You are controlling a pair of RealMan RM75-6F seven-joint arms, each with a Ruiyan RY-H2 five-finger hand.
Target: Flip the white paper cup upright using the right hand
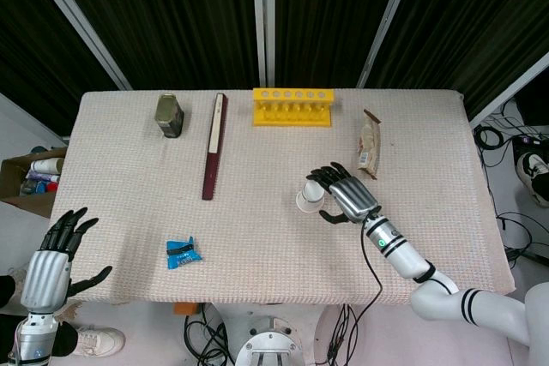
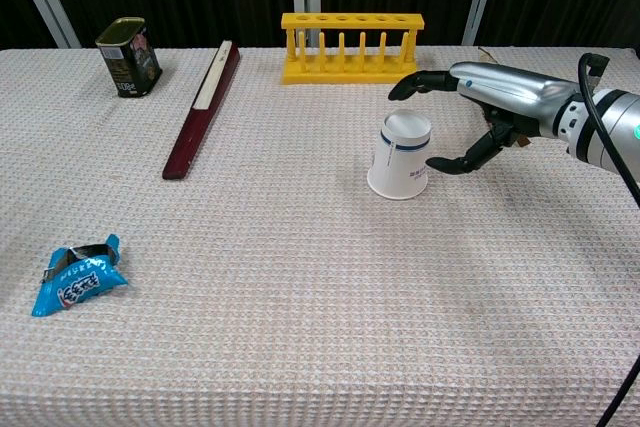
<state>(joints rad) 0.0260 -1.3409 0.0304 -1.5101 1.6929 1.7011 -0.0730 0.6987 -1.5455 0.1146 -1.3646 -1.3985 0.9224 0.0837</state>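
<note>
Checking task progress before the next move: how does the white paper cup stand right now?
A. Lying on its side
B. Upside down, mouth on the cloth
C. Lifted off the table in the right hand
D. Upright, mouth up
B: the white paper cup stands with its closed base up and wide rim on the cloth, the right hand open beside it.

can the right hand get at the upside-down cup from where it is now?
Probably yes. The right hand is open right beside the white paper cup, fingers spread above and to its side, not yet touching. Nothing lies between them; the yellow rack stands well behind.
</note>
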